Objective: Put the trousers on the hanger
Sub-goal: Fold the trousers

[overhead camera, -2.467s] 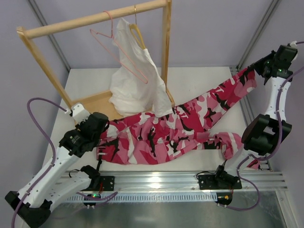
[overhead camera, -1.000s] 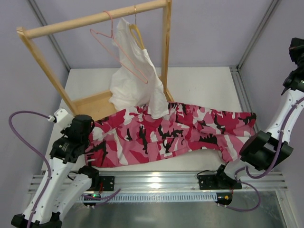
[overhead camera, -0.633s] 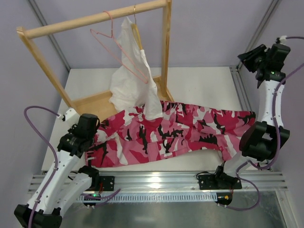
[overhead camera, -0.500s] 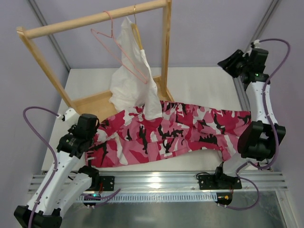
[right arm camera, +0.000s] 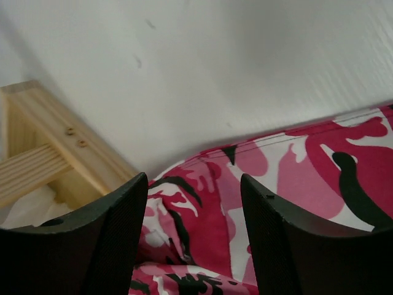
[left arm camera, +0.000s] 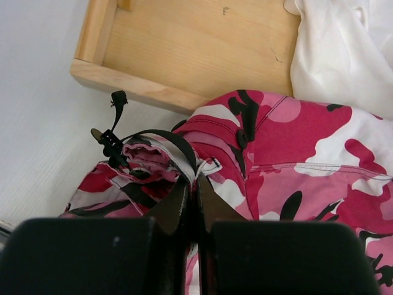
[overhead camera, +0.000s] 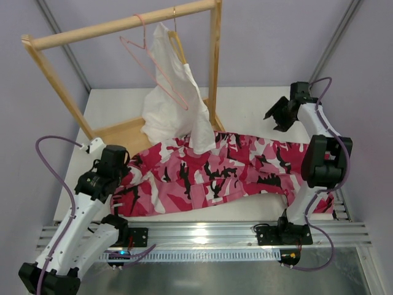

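Observation:
The pink, white and black camouflage trousers (overhead camera: 221,169) lie flat across the table, waist to the left and legs to the right. My left gripper (overhead camera: 123,175) is shut on the waistband (left arm camera: 195,181) at the trousers' (left arm camera: 295,141) left end. My right gripper (overhead camera: 274,120) hovers open over the white table just behind the trousers' upper edge (right arm camera: 295,166), with nothing between its fingers (right arm camera: 116,233). The thin pink wire hanger (overhead camera: 145,43) hangs bare from the wooden rail at the back left, apart from both grippers.
A wooden rack (overhead camera: 123,24) stands at the back left on a flat wooden base (left arm camera: 184,49). A white garment (overhead camera: 172,104) on a tan wooden hanger (overhead camera: 178,46) hangs beside the pink one, its hem draping onto the trousers. The table's right rail (overhead camera: 316,135) runs beside the right arm.
My right gripper has let go of the trouser leg, opened, and swung from the far right corner down and left over the table. The leg now lies flat. My left gripper still pinches the waistband.

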